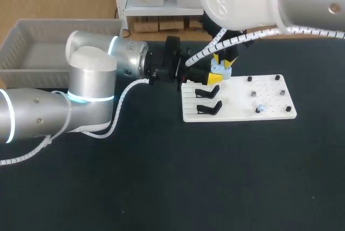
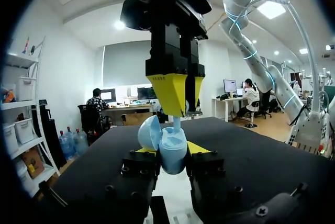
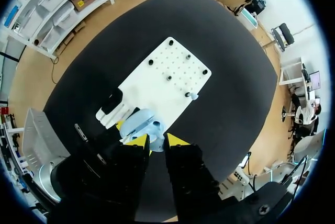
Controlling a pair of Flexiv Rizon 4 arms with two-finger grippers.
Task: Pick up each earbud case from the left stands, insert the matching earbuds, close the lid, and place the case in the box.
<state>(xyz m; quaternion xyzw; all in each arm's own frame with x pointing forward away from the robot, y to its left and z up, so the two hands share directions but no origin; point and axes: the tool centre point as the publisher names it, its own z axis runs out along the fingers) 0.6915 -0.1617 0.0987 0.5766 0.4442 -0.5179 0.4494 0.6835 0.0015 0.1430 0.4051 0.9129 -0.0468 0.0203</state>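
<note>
My left gripper (image 1: pixel 214 77) is shut on a light blue earbud case (image 1: pixel 220 69) and holds it just above the far left corner of the white board (image 1: pixel 237 113). In the left wrist view the case (image 2: pixel 174 153) sits between my yellow tips with its lid (image 2: pixel 149 132) open. My right gripper (image 1: pixel 223 60) comes straight down over the case and is shut on a light blue earbud (image 2: pixel 177 123), whose end is at the case's opening. The right wrist view shows that earbud (image 3: pixel 156 128) between the right gripper's (image 3: pixel 157 140) tips, above the open case (image 3: pixel 137 122). Another light blue earbud (image 1: pixel 260 108) lies on the board's right part.
Two black empty stands (image 1: pixel 207 91) (image 1: pixel 209 108) sit on the board's left part. Several small black pegs (image 1: pixel 252 94) stick up from its right part. A grey bin (image 1: pixel 32 53) stands at the table's far left, behind my left arm.
</note>
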